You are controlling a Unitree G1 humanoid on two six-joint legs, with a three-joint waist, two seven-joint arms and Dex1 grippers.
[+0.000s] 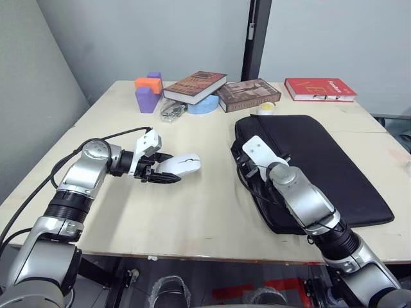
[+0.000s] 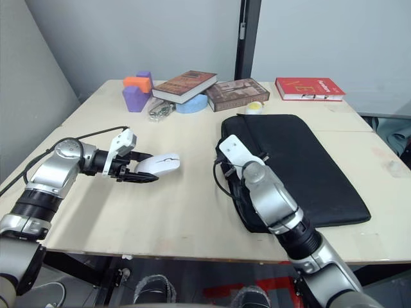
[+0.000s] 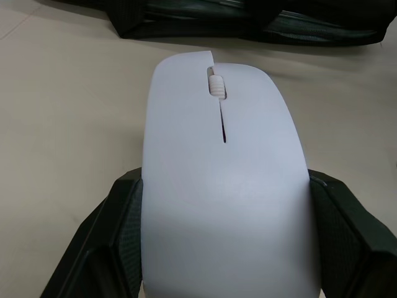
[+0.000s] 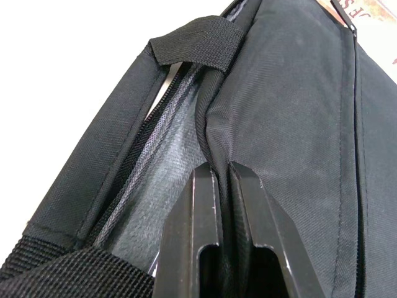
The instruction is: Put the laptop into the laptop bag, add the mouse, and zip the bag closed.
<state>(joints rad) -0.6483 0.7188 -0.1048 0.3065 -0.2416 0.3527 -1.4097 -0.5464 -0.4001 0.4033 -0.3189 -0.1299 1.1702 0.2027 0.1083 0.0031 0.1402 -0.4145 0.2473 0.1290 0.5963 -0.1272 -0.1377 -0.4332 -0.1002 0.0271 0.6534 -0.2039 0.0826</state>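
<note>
From the head camera, the black laptop bag (image 1: pixel 314 167) lay flat on the worktop (image 1: pixel 205 212). The left hand (image 1: pixel 156 174), well left of the bag, gripped the white mouse (image 1: pixel 180 165). The left wrist camera showed its fingers (image 3: pixel 105 242) clamped on the mouse's sides. The right wrist camera showed the right hand (image 4: pixel 222 171) pinching the bag's open zipper edge.

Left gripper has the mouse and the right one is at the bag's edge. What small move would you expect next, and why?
Probably the left gripper carries the mouse across toward the laptop bag. Its fingers already clamp the mouse's sides, and the right gripper is pinched on the bag's upper edge, where the zipper gapes and grey lining shows. Whether the laptop is inside cannot be seen.
</note>
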